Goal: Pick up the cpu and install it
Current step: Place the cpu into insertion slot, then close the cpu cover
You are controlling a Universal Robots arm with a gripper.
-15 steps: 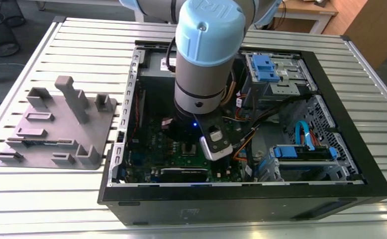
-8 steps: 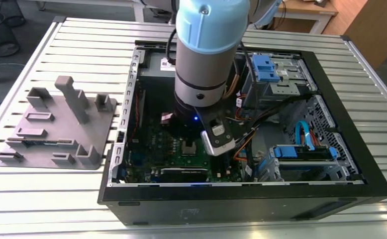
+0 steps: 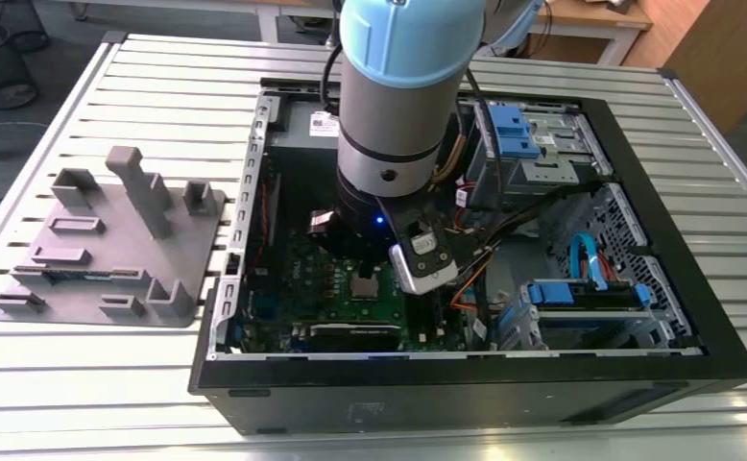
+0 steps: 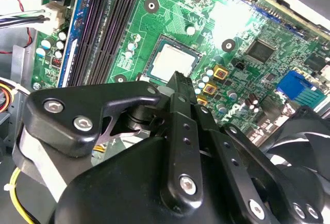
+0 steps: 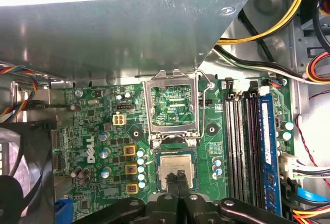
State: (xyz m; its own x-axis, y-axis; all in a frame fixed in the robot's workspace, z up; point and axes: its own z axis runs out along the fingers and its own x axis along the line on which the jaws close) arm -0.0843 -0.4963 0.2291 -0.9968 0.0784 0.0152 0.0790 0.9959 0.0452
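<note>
The cpu (image 5: 175, 165) is a small silver square lying flat in the socket of the green circuit board (image 5: 98, 126). It also shows in the second wrist view as cpu (image 4: 170, 61) and in the exterior view as cpu (image 3: 365, 286). The socket's metal frame (image 5: 172, 105) stands swung open beside it. My gripper (image 5: 177, 175) hovers right over the chip's edge, its two black fingers pressed together with nothing between them. In the second wrist view the gripper (image 4: 179, 77) tip ends just short of the chip.
Memory slots (image 5: 247, 141) run beside the socket, with a black fan (image 5: 15, 182) on the other side. Cables (image 5: 268, 22) and the case's metal wall (image 5: 118, 28) hang close above. A grey plastic holder (image 3: 105, 240) stands outside the case, on the exterior view's left.
</note>
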